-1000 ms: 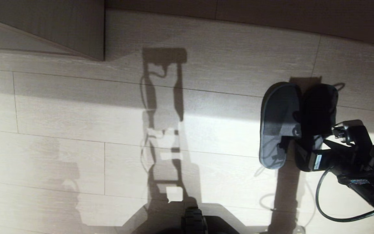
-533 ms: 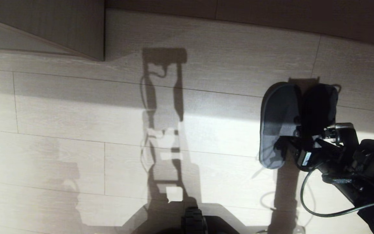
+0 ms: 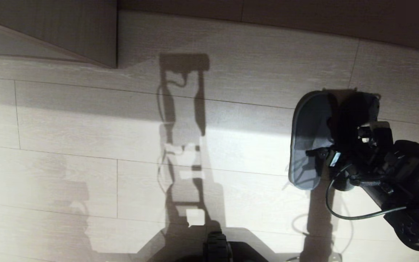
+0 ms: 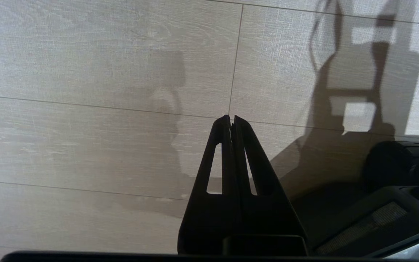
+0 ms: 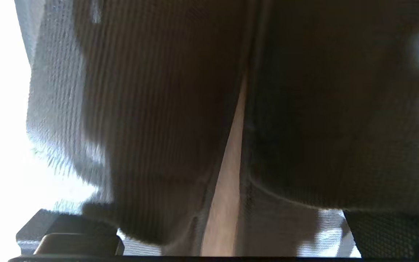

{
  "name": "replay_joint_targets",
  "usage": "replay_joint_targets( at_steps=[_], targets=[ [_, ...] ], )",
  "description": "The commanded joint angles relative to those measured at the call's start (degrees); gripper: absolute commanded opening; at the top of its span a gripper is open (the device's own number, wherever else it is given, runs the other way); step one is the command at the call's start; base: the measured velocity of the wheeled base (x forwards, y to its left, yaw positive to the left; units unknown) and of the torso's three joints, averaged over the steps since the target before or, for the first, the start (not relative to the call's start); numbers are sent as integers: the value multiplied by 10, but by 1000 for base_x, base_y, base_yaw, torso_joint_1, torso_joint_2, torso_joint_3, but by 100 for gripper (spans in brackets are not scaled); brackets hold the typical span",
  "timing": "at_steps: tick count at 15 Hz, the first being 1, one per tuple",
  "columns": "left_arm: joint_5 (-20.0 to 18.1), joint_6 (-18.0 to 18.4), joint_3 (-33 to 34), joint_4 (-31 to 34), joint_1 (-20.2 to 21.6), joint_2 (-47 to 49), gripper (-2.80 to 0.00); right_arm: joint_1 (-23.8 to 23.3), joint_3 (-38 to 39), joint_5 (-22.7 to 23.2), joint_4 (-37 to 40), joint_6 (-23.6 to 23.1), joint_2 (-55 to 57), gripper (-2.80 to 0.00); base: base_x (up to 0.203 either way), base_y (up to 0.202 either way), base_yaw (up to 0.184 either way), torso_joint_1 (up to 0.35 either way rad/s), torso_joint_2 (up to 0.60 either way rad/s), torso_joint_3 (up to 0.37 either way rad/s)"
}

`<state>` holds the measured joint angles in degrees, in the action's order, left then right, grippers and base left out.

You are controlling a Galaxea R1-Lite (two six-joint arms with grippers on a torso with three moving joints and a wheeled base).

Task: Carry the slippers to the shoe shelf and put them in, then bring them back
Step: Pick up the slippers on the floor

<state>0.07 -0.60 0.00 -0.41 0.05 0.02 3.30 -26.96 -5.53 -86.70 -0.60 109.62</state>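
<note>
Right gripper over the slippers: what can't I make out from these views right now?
- Right gripper: head view, jaws buried under its own wrist and shadow.
- Slippers: the right one is blacked out by shadow and the arm; contact unclear.
- Right wrist view: both slippers close up, cut off at the top.
- Shoe shelf: in no view.

The slippers (image 3: 309, 140) lie side by side on the floor (image 3: 86, 120), a narrow floor gap between them. A cabinet corner (image 3: 86, 36) projects at upper left; floor between stays open.
</note>
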Motion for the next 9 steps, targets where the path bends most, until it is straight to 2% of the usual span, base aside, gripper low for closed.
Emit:
replay_joint_targets(
  at_steps=[1, 3, 4, 9],
  targets=[
    [0, 0, 0, 0, 0, -1, -280, 0, -13, 0, -5, 0, 9, 0, 0, 0, 0, 0, 0, 0],
    [0, 0, 0, 0, 0, 0, -280, 0, -19, 0, -6, 1, 16, 0, 0, 0, 0, 0, 0, 0],
    [0, 0, 0, 0, 0, -1, -280, -1, -29, 1, -7, 2, 25, -280, 0, 0, 0, 0, 0, 0],
    [0, 0, 0, 0, 0, 0, -280, -3, -38, 3, -8, 2, 37, -280, 0, 0, 0, 0, 0, 0]
  ],
)
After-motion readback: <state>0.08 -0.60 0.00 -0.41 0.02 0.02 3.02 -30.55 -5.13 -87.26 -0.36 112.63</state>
